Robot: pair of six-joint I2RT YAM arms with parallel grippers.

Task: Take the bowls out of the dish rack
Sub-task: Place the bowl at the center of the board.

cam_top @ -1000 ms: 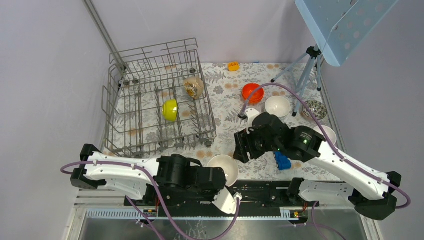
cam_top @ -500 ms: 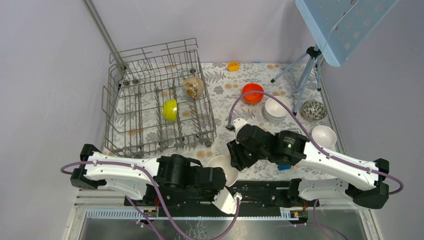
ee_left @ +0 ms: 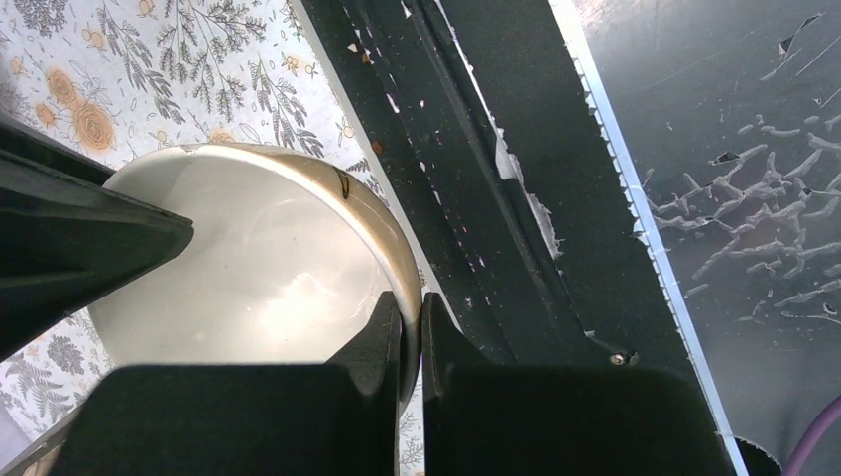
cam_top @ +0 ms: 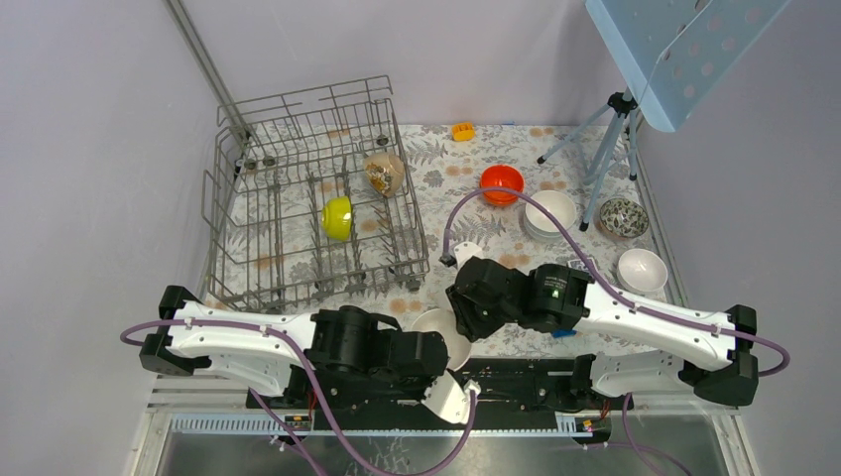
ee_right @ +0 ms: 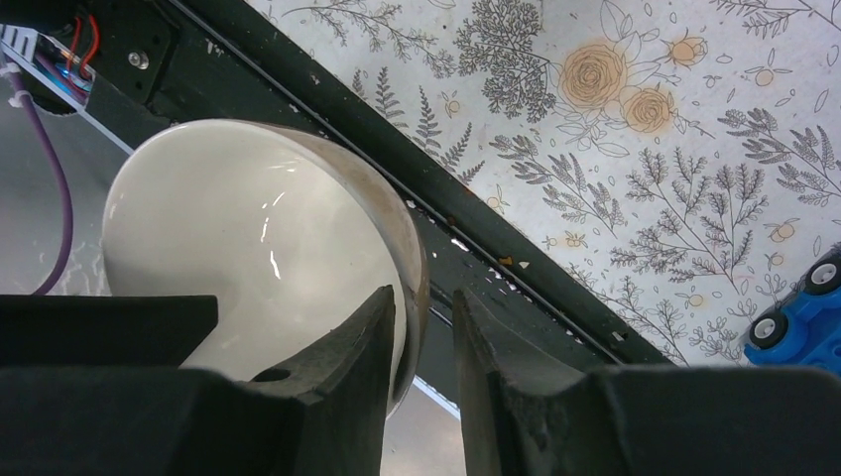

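Note:
My left gripper (cam_top: 437, 359) is shut on the rim of a white bowl (cam_top: 439, 330) and holds it at the table's near edge; the pinch shows in the left wrist view (ee_left: 412, 319) on the bowl (ee_left: 248, 268). My right gripper (cam_top: 464, 315) is open. In the right wrist view its fingers straddle (ee_right: 424, 317) the same bowl's (ee_right: 258, 228) rim, with a gap on the outer side. The grey wire dish rack (cam_top: 238, 159) stands far left. It holds a yellow-green bowl (cam_top: 337, 218) and a beige mottled bowl (cam_top: 383, 173).
On the flowered mat to the right are an orange-red bowl (cam_top: 501, 183), stacked white bowls (cam_top: 549, 212), a dark mottled bowl (cam_top: 623, 216) and a white bowl (cam_top: 641, 270). A blue toy car (ee_right: 803, 307), a small orange toy (cam_top: 462, 130) and a tripod (cam_top: 610, 139) are also there.
My right arm has swung left and toward the near edge, bringing its fingers over the rim of the bowl in my left gripper. The left arm has stayed still.

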